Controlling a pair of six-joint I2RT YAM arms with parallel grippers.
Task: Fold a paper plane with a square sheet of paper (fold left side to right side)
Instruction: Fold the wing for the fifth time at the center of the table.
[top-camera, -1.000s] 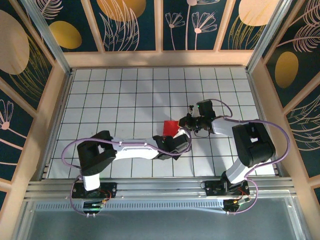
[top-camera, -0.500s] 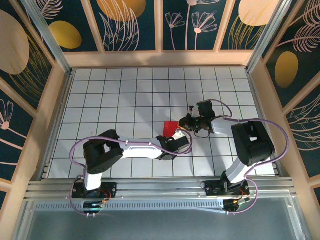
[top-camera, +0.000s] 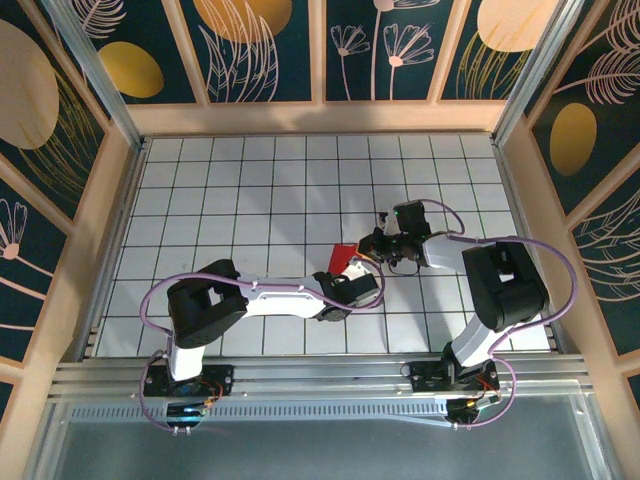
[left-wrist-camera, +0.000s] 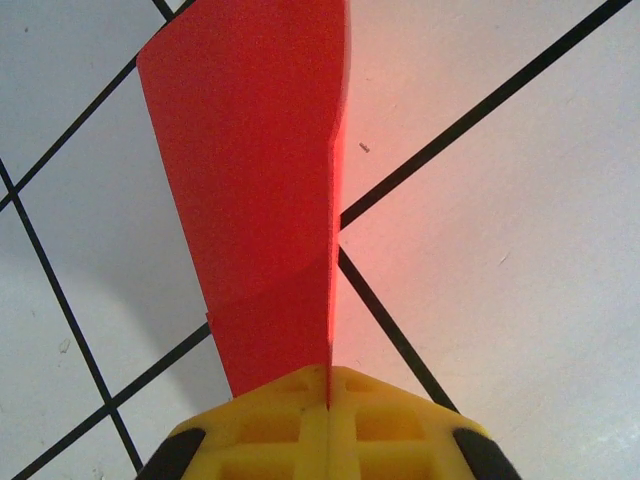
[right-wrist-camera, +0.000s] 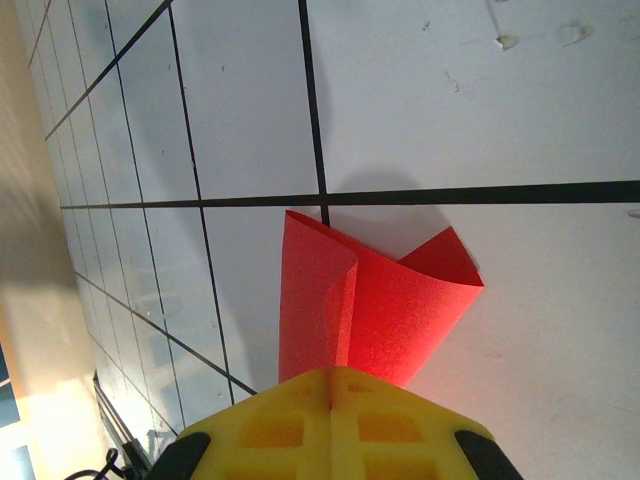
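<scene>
Since a second ago the left arm's elbow has swung rightward and the left gripper (top-camera: 347, 272) has clamped shut on the square sheet of paper (top-camera: 341, 254) from 6 o'clock; the right gripper (top-camera: 372, 250) pinches it from 3 o'clock

Left wrist: yellow fingers (left-wrist-camera: 270, 425) pressed together, the red paper running to 12 o'clock over the grid table (left-wrist-camera: 500, 200)

Right wrist: jaws clenched on the curled, doubled paper

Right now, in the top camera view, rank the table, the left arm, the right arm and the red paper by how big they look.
1. table, by far the largest.
2. left arm and right arm, too alike to rank.
3. red paper, the smallest, and partly covered.
</scene>
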